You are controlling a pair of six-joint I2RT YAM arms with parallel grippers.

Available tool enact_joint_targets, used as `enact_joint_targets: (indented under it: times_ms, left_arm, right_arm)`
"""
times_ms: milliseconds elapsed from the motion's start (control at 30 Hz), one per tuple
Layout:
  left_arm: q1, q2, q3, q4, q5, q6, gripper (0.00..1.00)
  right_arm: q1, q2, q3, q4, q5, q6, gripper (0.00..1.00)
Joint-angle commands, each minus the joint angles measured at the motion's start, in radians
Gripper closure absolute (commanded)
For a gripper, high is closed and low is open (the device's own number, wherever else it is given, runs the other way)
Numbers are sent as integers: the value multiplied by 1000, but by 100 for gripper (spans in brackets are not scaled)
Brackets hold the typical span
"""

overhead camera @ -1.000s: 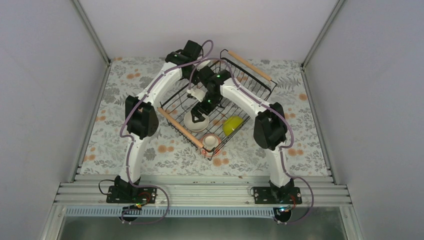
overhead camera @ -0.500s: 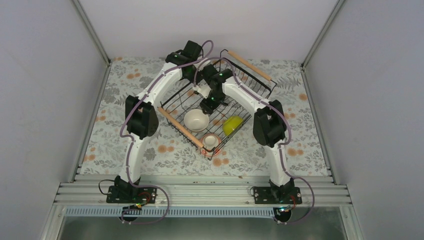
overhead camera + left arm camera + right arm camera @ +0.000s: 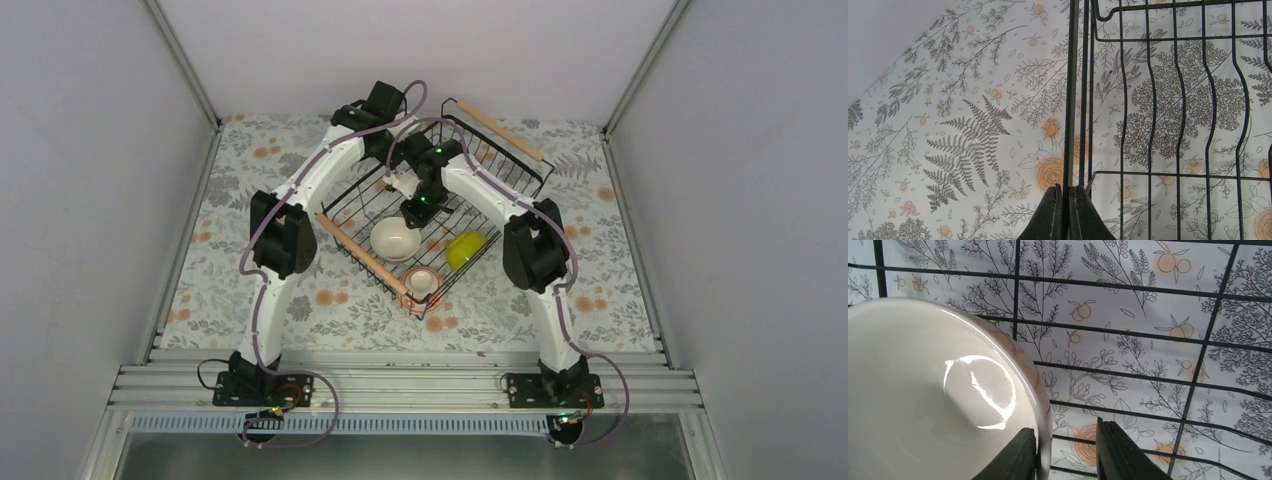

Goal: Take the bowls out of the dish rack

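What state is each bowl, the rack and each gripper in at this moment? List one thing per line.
dish rack: gripped at a side wire by the left gripper
white bowl: upright in the rack, one finger inside its rim, one outside
yellow-green bowl: in the rack, tipped off upright
small pinkish bowl: upright in the rack's near corner
left gripper: shut on a rack wire
right gripper: open, not yet clamped

No text, no labels — nothing legible
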Motion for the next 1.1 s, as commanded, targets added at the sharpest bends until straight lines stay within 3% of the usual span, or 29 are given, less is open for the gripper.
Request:
enact_joint_targets:
  times_ms: [0,233,400,800,1067]
  left_arm:
    - [-11,-18,1,47,-62,9,98]
    - [-10,-1,21,47,-72,6,98]
    - [-10,-7,10,60,-89,9,98]
    - [27,1,-17,96,-137,19,98]
    - [53,-5,-38,112,-153,27,98]
  right_arm:
    - [9,43,25,-7,-7,1,74]
    - [18,41,13,-10,-8,-2,81]
    - [24,36,19,-9,-9,-1,96]
    - [8,-192,-80,0,1,-6,96]
    - [-80,-307,-120,-4,18,-15,97]
